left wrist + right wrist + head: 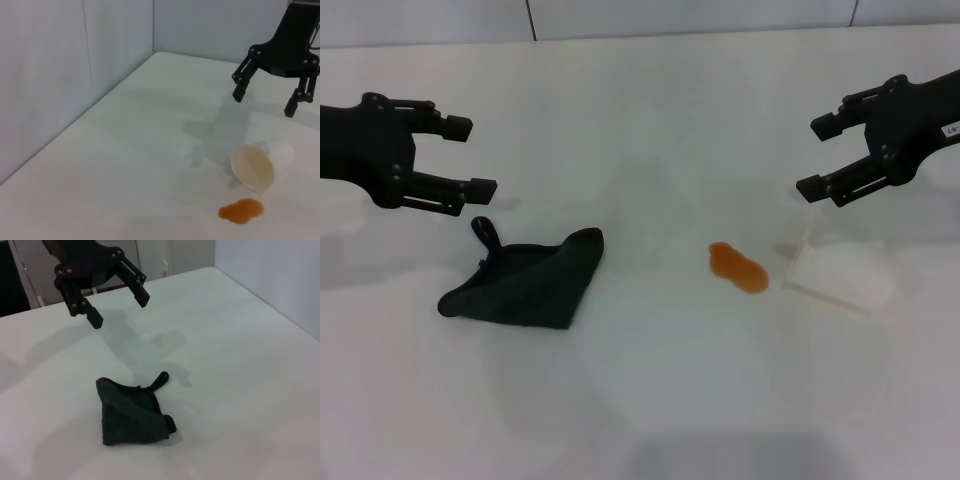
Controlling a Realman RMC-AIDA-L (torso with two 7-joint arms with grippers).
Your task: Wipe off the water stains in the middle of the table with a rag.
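The dark green-black rag (528,285) lies crumpled on the white table (650,400), left of centre, its loop tab pointing away; it also shows in the right wrist view (132,412). The orange-brown water stain (737,268) lies right of centre and shows in the left wrist view (241,210). My left gripper (470,157) hangs open and empty above the table, just behind and left of the rag; it also shows in the right wrist view (120,307). My right gripper (818,157) hangs open and empty behind and right of the stain; it also shows in the left wrist view (265,102).
A translucent white plastic cup (840,275) lies on its side right beside the stain, mouth toward it; it also shows in the left wrist view (260,165). A grey wall runs along the table's far edge (620,38).
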